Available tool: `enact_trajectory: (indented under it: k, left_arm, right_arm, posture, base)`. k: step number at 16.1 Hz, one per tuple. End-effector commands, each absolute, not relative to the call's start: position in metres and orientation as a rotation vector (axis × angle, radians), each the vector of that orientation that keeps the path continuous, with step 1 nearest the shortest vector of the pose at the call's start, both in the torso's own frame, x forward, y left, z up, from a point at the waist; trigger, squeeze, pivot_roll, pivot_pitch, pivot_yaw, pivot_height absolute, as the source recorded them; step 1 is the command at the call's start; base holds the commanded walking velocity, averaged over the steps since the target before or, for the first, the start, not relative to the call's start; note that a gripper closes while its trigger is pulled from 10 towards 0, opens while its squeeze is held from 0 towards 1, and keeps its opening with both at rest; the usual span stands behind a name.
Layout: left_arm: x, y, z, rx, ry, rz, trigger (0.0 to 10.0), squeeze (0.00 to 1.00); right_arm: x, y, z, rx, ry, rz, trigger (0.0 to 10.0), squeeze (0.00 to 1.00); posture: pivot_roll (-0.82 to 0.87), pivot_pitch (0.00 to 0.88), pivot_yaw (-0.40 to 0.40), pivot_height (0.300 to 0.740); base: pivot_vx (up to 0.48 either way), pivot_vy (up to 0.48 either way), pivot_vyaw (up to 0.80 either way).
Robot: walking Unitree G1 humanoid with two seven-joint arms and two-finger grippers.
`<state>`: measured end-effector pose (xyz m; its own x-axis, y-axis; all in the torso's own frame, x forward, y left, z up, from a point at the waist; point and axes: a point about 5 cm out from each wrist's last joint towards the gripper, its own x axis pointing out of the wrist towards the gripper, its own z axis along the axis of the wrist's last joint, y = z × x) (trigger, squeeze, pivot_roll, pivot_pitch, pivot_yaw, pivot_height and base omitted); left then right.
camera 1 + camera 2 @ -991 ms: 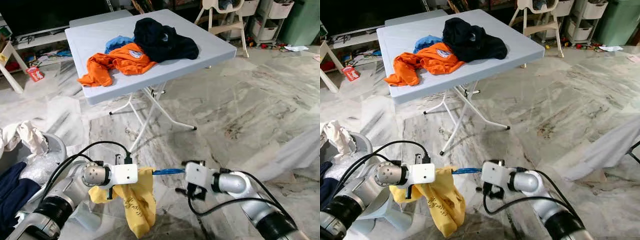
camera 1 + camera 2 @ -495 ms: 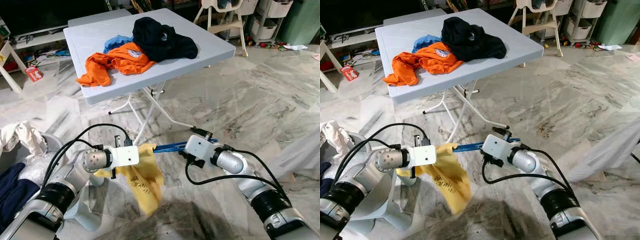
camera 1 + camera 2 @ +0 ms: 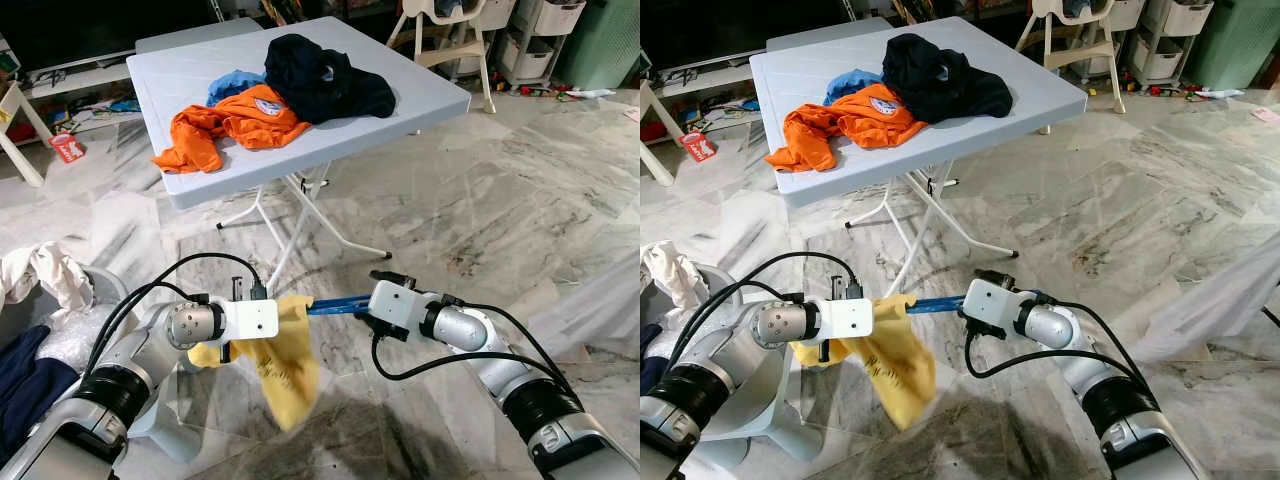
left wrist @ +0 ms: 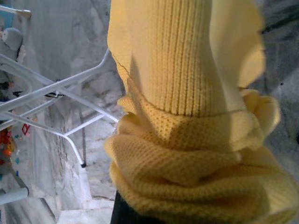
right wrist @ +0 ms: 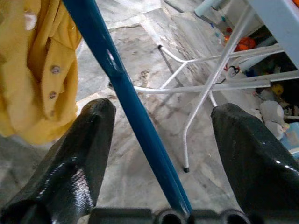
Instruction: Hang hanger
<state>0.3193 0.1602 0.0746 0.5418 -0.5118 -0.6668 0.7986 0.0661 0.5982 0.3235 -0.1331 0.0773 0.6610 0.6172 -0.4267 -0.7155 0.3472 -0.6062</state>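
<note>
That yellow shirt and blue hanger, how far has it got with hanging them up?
Early days. The left gripper holds the bunched yellow shirt low over the floor. A blue hanger runs between the right gripper's spread fingers toward the shirt; how far it has entered is hidden. Still left: hanging it somewhere. More clothes wait on the table.

Yellow garment (image 4: 187,93) is ribbed knit cloth; blue hanger (image 5: 126,98) glossy smooth; floor (image 3: 480,200) polished veined marble; worktop (image 3: 200,90) matt plastic.
</note>
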Motion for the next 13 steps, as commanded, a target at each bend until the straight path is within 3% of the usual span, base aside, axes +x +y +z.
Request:
enact_trajectory:
  k: [1,8,13]
  left_arm:
    - [0.323,0.159,0.080,1.165,0.294,-1.025,10.0,0.00]
    - [0.321,0.162,0.073,1.185,0.330,-1.049,10.0,0.00]
    - [0.321,0.163,0.073,1.185,0.327,-1.054,10.0,0.00]
  right_arm:
    - [0.323,-0.127,0.081,-0.867,0.115,0.929,0.0,0.00]
    - [0.312,-0.128,0.075,-0.923,0.231,1.122,0.0,0.00]
    - [0.311,-0.137,0.069,-0.947,0.299,1.120,0.0,0.00]
  posture:
    - [-0.08,0.072,0.056,0.740]
    - [-0.08,0.065,0.059,0.740]
    - [-0.07,0.061,0.059,0.740]
  base:
    - [0.000,0.000,0.00]
    - [0.000,0.000,0.00]
    - [0.000,0.000,0.00]
